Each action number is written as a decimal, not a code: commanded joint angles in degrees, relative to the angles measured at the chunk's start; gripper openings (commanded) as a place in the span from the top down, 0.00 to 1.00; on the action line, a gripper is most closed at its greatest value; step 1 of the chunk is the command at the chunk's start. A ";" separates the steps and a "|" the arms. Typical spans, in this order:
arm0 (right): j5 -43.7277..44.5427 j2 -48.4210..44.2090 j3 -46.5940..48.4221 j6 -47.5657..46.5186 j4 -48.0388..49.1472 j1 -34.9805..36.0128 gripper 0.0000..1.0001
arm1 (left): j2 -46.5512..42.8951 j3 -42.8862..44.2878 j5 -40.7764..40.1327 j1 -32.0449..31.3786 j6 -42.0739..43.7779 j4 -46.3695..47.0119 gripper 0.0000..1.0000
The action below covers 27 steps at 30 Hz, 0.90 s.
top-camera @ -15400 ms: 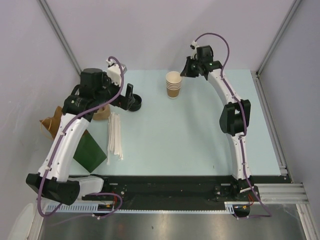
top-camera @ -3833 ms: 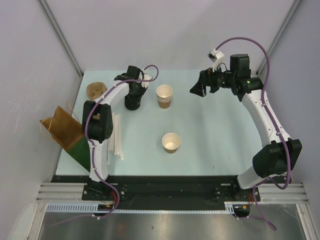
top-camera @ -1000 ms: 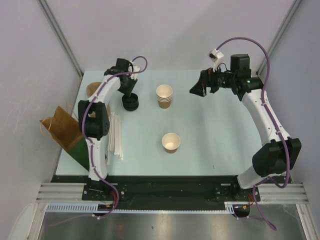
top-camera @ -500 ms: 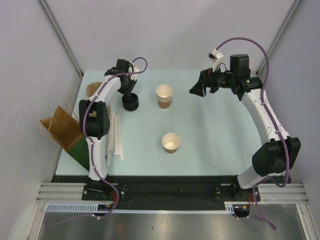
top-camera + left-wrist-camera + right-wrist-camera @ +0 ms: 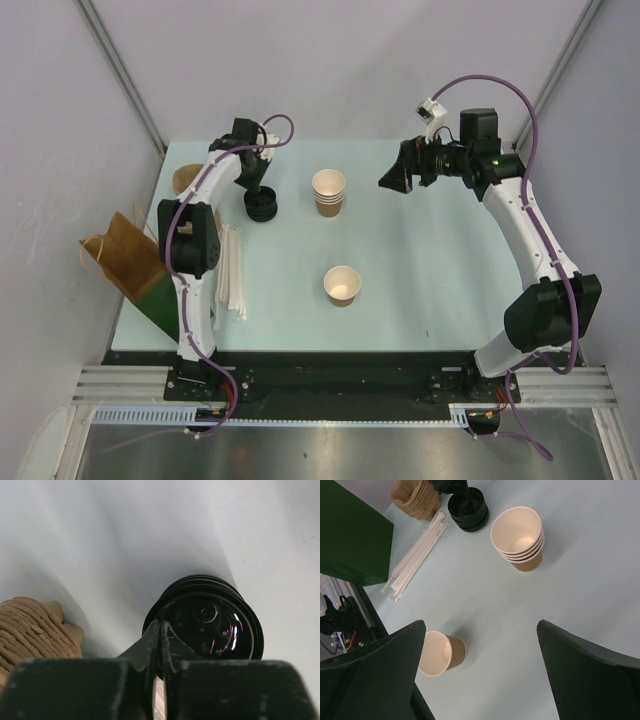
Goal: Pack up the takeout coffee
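Left wrist view: narrow left hand (image 5: 160, 626) meets glossy round black lids (image 5: 210, 625); right hand (image 5: 481, 624) gapes wide.

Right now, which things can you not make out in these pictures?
- Left wrist view: whether the left gripper grips the black lid stack; its fingers cover the contact.
- Right wrist view: green bag cut off by the left edge; single cup partly behind the right gripper.
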 commanded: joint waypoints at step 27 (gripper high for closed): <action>-1.72 0.66 2.03 1.04 1.90 -0.31 0.00 | 0.72 8.76 -0.29 1.21 -0.33 -3.52 0.62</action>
